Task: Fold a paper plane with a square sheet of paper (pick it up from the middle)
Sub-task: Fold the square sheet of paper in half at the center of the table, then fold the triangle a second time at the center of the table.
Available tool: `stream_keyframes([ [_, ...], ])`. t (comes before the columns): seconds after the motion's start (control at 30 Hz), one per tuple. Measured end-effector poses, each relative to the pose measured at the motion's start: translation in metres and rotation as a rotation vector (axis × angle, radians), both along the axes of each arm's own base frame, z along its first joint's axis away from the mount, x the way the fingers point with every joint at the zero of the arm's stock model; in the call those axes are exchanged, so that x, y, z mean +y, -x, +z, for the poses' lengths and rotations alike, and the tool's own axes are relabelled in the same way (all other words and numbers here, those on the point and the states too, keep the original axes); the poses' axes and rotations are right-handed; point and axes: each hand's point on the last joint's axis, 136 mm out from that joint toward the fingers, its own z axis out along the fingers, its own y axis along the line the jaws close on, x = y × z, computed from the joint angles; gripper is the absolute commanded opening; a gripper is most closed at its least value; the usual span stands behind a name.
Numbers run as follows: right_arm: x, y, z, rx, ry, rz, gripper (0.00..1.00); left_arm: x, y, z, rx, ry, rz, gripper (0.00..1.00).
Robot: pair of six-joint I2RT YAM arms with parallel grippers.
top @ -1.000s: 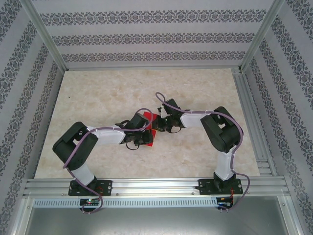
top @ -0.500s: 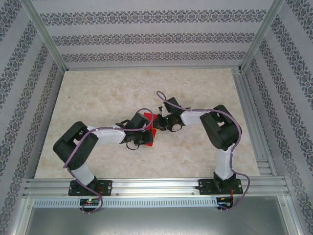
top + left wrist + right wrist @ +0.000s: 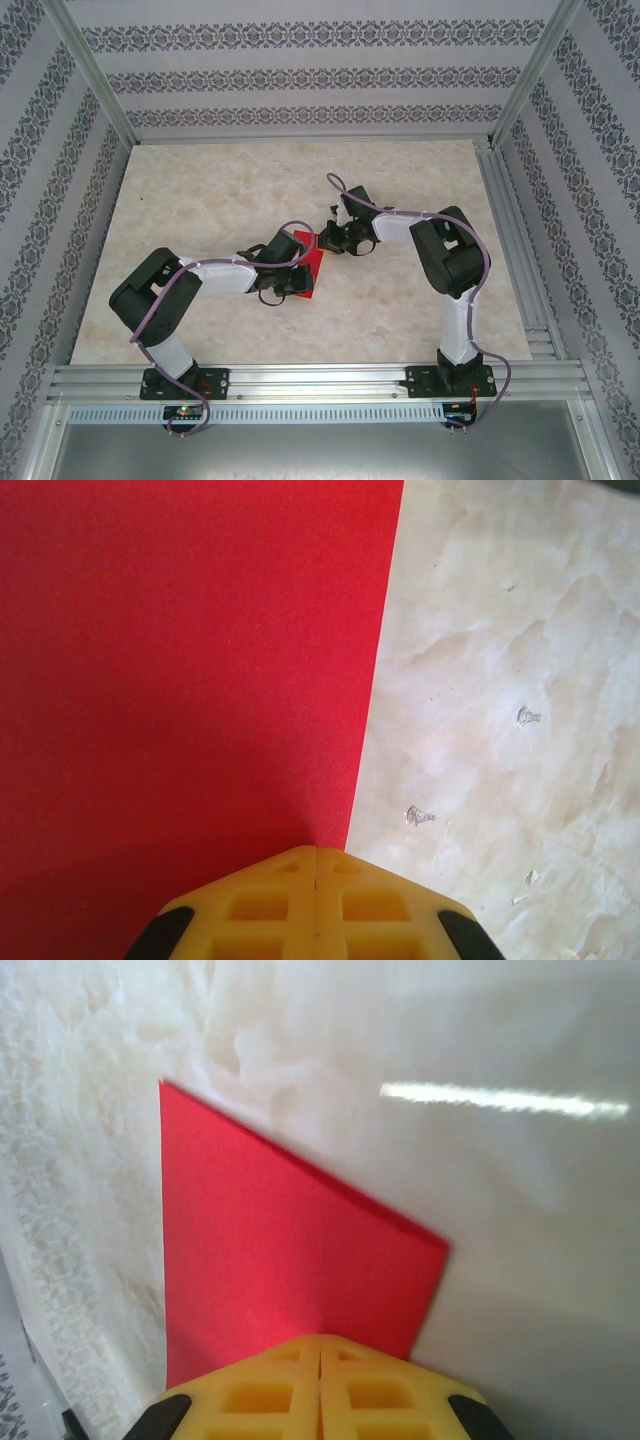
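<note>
Your left gripper, yellow jaws together, tip on the bright red paper sheet, your right gripper closed at its edge, pale marbled table.

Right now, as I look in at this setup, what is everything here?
Red paper sheet: one, bright red, mid-table, between the grippers.
Marble-patterned tabletop: one, cream, under everything.
Patterned wall panels: three, white with grey bands, around the table.
Metal frame rail: one, silver, near edge.
Robot arms: two, black and white, bases on the rail.
Left gripper: one, yellow fingers, shut, at the paper's edge.
Right gripper: one, yellow fingers, shut, by the paper.
</note>
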Motion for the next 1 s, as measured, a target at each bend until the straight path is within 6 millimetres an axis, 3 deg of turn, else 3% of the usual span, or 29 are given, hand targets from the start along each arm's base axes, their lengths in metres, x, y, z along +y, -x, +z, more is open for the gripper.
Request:
stream_keyframes([
  [0.37, -0.029, -0.042, 0.001, -0.055, 0.069, -0.088, 0.10, 0.000, 0.000, 0.001, -0.002, 0.000, -0.003, 0.07],
  [0.5, -0.036, -0.047, 0.006, -0.090, 0.103, -0.106, 0.14, 0.000, 0.000, 0.002, -0.001, -0.009, -0.012, 0.16],
  [0.67, -0.044, -0.032, 0.048, -0.181, 0.119, -0.115, 0.23, 0.008, 0.002, 0.019, -0.022, -0.033, -0.012, 0.36],
  [0.8, -0.022, -0.014, 0.082, -0.266, 0.101, -0.065, 0.28, 0.019, -0.009, 0.050, -0.091, -0.016, 0.032, 0.52],
  [0.9, -0.001, 0.004, 0.076, -0.262, 0.118, -0.010, 0.30, 0.037, -0.019, 0.058, -0.115, -0.015, 0.099, 0.57],
  [1.0, 0.013, 0.022, 0.054, -0.216, 0.158, 0.041, 0.30, 0.058, -0.020, 0.047, -0.090, -0.044, 0.151, 0.61],
])
